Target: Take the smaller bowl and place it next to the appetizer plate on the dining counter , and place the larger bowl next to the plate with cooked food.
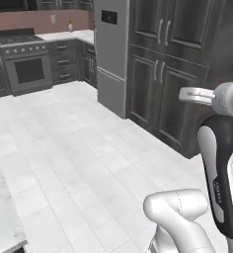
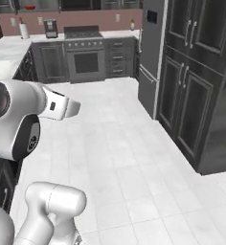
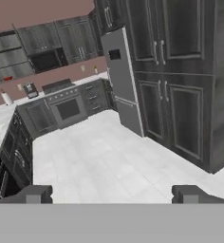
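My gripper (image 3: 112,195) is open in the hand view. Its two dark fingertips (image 3: 35,194) stand wide apart with nothing between them, and it faces out over the kitchen floor. The arm (image 1: 219,163) rises at the right of the left base view and at the left (image 2: 14,124) of the right base view. A corner of the dining counter (image 1: 0,207), white veined marble, shows at the lower left. Both bowls and both plates are out of view. A small red shape (image 2: 29,7) sits on a high shelf at the back, too small to identify.
White tiled floor (image 1: 79,148) stretches ahead. A stove (image 1: 24,66) stands against the back wall, and a steel fridge (image 1: 111,54) and tall dark cabinets (image 1: 168,79) line the right side. Dark base cabinets (image 3: 12,156) run along the left under a white counter (image 2: 5,50).
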{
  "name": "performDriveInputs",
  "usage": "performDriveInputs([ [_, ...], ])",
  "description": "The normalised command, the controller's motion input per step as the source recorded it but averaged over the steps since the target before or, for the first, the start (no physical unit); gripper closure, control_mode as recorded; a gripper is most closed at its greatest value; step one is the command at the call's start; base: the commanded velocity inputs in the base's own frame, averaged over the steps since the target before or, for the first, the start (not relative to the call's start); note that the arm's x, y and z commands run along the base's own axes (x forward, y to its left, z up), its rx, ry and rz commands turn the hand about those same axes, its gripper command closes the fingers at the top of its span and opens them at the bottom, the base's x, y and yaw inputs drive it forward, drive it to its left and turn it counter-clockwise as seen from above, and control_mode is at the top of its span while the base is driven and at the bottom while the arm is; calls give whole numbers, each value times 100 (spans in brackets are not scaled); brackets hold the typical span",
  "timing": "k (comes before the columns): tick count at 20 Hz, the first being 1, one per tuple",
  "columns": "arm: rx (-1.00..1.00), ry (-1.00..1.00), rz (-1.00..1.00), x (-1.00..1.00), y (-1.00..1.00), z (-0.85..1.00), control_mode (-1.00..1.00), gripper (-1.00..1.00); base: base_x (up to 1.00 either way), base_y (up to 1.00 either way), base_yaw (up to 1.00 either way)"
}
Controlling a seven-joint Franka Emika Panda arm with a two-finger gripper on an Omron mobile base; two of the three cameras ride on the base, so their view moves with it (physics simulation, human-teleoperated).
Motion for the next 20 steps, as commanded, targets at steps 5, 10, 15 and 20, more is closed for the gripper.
performDriveInputs([
  [5,0,0,0,0,0,0,100,-100,100,0,29],
  [10,0,0,0,0,0,0,100,-100,100,0,23],
  [15,0,0,0,0,0,0,100,-100,100,1,20],
  [20,0,0,0,0,0,0,100,-100,100,0,18],
])
